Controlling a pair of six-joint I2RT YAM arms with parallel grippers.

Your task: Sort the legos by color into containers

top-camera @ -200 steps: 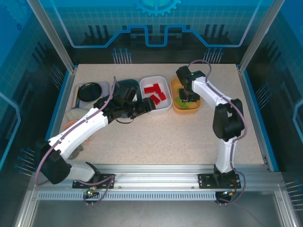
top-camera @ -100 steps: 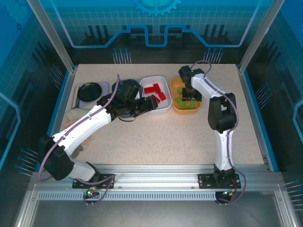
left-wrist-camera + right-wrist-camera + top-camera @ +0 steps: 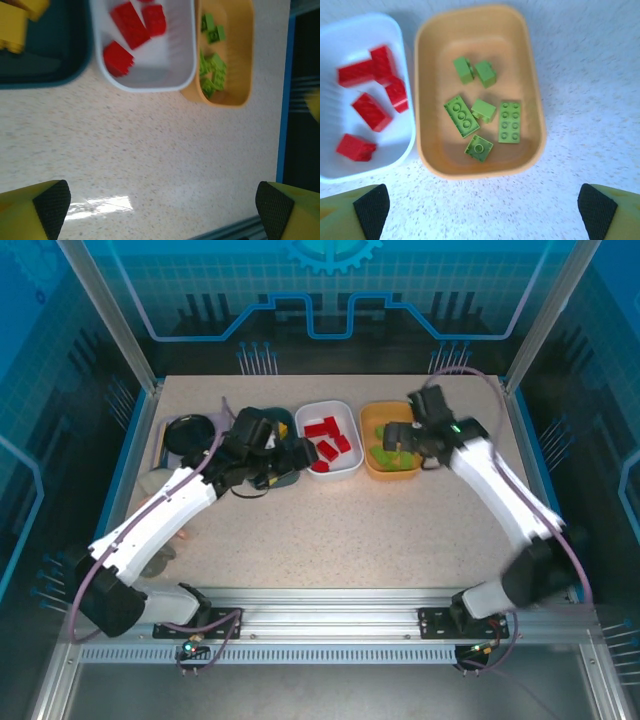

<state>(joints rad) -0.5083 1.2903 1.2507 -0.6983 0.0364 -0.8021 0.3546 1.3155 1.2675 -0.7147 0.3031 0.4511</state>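
Observation:
Three containers stand in a row at the back. The dark teal tray (image 3: 45, 67) holds yellow legos (image 3: 14, 27) and is mostly hidden under my left arm in the top view. The white tray (image 3: 345, 465) (image 3: 402, 35) holds several red legos (image 3: 370, 111) (image 3: 130, 24). The orange tray (image 3: 400, 472) (image 3: 435, 145) holds several green legos (image 3: 510, 122) (image 3: 212, 75). My left gripper (image 3: 295, 462) (image 3: 162, 205) hovers open by the white tray's left side, nothing between its fingers. My right gripper (image 3: 398, 443) (image 3: 480, 210) hangs open above the orange tray, also empty.
A black round dish (image 3: 188, 430) sits at the back left. Pale objects (image 3: 160, 485) lie under my left arm near the left edge. The blue table border (image 3: 283, 100) runs past the orange tray. Bare speckled tabletop (image 3: 380, 530) stretches in front of the trays.
The right arm has swung out to the right and its gripper has drawn back over the orange tray's right part. The left gripper has pulled back leftward from the white tray.

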